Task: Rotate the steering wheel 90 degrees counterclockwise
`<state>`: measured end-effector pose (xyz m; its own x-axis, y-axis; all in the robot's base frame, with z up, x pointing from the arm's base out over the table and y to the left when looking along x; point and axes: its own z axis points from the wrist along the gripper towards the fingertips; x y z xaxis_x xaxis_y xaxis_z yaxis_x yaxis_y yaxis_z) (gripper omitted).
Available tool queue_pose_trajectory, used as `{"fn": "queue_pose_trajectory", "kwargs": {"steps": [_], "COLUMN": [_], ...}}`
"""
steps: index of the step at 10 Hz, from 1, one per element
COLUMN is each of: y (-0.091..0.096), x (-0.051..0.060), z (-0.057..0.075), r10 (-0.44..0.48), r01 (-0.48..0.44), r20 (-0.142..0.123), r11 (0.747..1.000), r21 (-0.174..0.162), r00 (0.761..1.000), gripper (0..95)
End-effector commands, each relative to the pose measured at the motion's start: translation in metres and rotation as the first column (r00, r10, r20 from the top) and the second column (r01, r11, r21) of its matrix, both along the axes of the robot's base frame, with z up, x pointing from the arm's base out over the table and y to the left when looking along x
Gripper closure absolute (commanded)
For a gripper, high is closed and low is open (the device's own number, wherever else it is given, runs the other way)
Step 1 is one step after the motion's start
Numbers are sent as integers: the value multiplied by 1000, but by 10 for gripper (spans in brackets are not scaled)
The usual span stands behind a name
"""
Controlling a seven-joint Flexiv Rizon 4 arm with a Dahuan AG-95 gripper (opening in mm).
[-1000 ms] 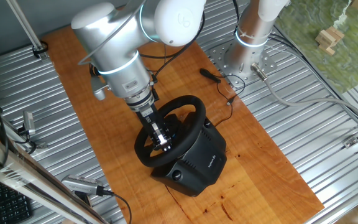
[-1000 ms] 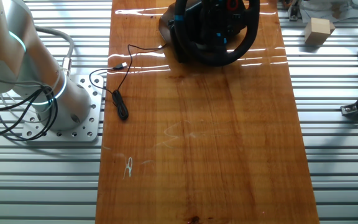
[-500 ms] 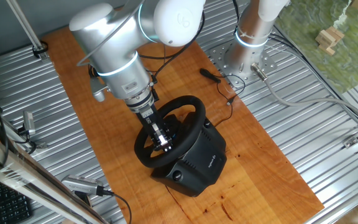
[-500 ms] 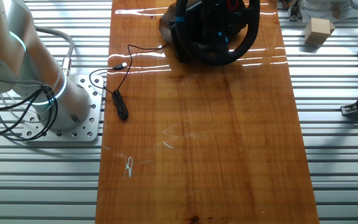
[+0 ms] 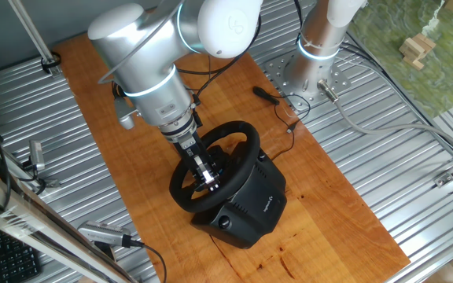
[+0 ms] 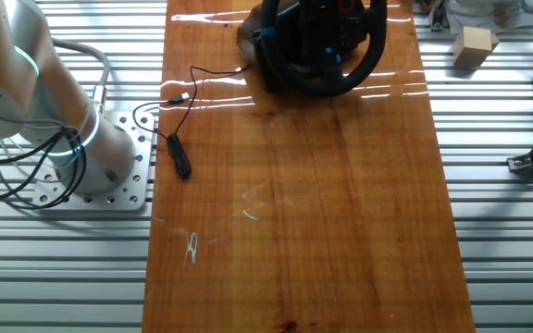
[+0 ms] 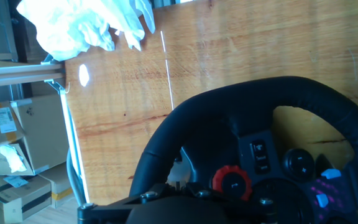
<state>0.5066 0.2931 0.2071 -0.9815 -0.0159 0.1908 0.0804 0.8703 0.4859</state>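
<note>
Robot gripper pressed against the hub of the black steering wheel on a wooden table; its grip can't be made out.

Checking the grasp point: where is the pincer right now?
In one fixed view the pincer is at the steering wheel, down among its spokes inside the rim, above the black base.

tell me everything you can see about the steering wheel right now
The steering wheel is a black round racing wheel with a thick matte rim and dark spokes. Its hub carries a red knob, blue buttons and small black switches. It sits tilted on a boxy black base on the wooden tabletop. The gripper reaches inside the rim near the hub; its exact hold is hidden.
</note>
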Motion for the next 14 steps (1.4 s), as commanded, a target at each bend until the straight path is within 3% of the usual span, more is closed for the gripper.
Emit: {"fn": "queue_pose_trajectory", "kwargs": {"steps": [1, 14], "y": [-1, -5], "x": [-1, -12], "z": [1, 5], "r10": [3, 30], "r01": [-3, -30], "r20": [-4, -8], "r11": [1000, 1000], "r21": [2, 8], "r00": [1000, 1000], "gripper": [950, 950]}}
